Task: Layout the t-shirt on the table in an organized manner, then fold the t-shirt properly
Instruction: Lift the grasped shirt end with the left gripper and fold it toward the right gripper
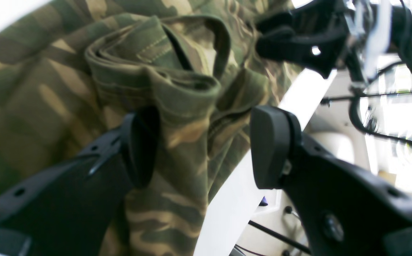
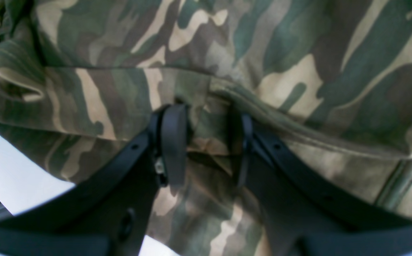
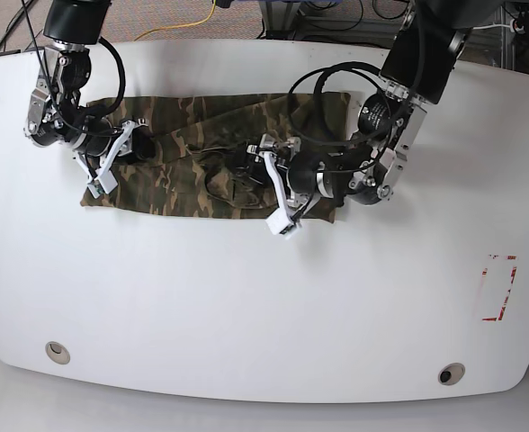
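Base view alone shows the table's red tape outline (right side).

L gripper fingers spread wide; R gripper fingers pinched.

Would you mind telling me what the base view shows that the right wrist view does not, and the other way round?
Only the base view shows the whole white table, its red tape outline, two grommet holes, and the left gripper open over the shirt. Only the right wrist view shows the right gripper pinching a fold of cloth up close. Both show the camouflage t-shirt lying on the table.
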